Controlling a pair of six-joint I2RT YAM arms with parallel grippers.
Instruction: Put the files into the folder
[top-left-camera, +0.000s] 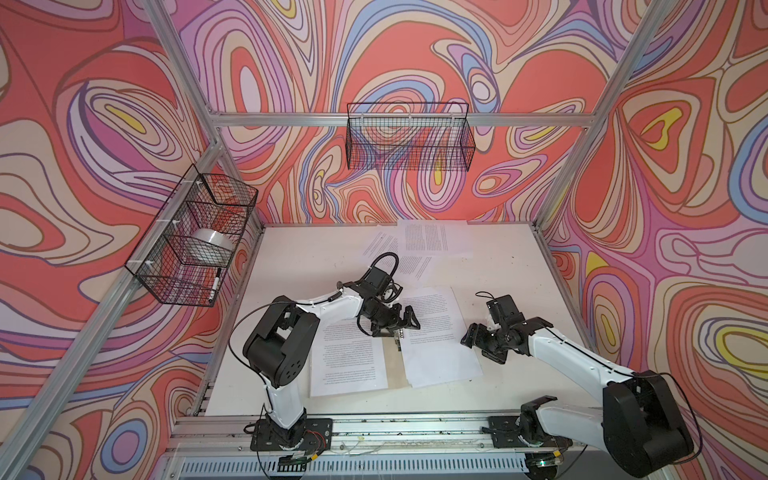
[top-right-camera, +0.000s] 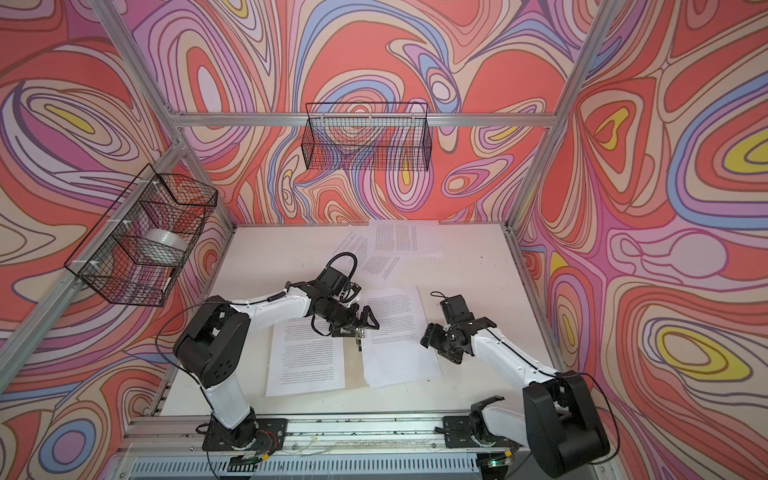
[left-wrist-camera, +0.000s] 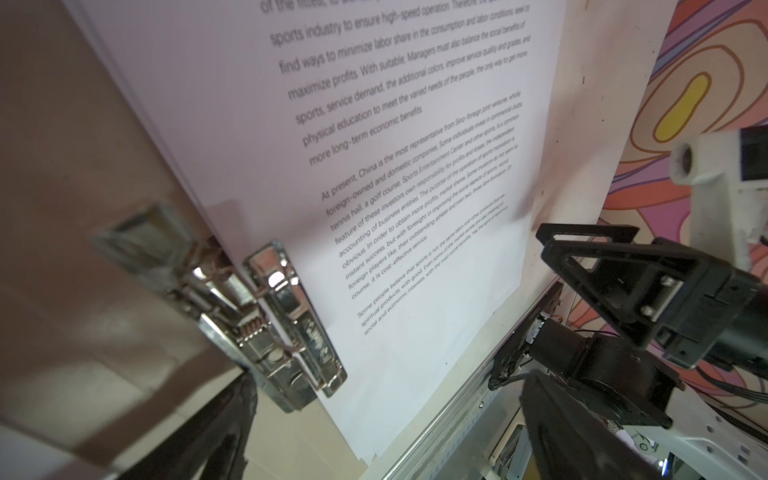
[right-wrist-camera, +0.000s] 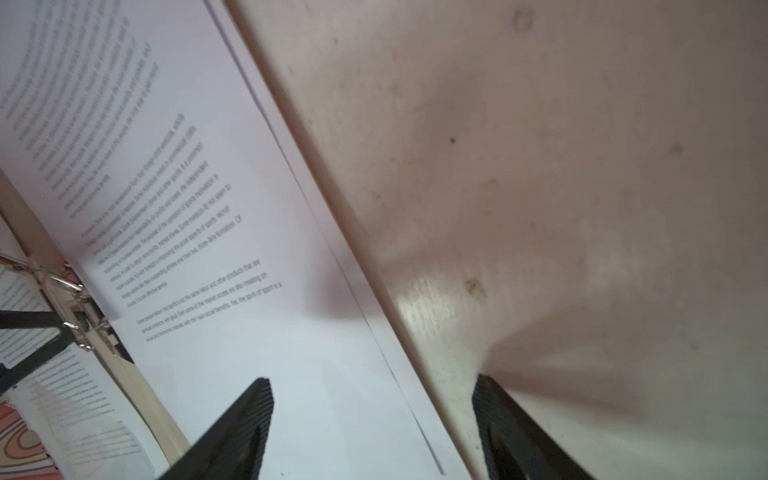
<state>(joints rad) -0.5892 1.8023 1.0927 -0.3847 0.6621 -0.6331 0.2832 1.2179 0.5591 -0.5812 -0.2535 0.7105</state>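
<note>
On white tabletop (top-left-camera: 316, 257): files (top-left-camera: 428, 241) scattered; swirl-patterned walls (top-left-camera: 415, 62), wire baskets (top-left-camera: 409, 137).

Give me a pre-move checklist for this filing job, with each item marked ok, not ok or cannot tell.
1. The folder lies open and flat: ok, its tan spine shows between two paper stacks.
2. The left claw is open above the metal clip: ok.
3. The right claw is open and empty, straddling the outer edge of the right stack: ok.
4. All files are in the folder: not ok, loose sheets lie at the far end of the table.
5. The right stack's inner edge is seated under the clip: cannot tell.
</note>
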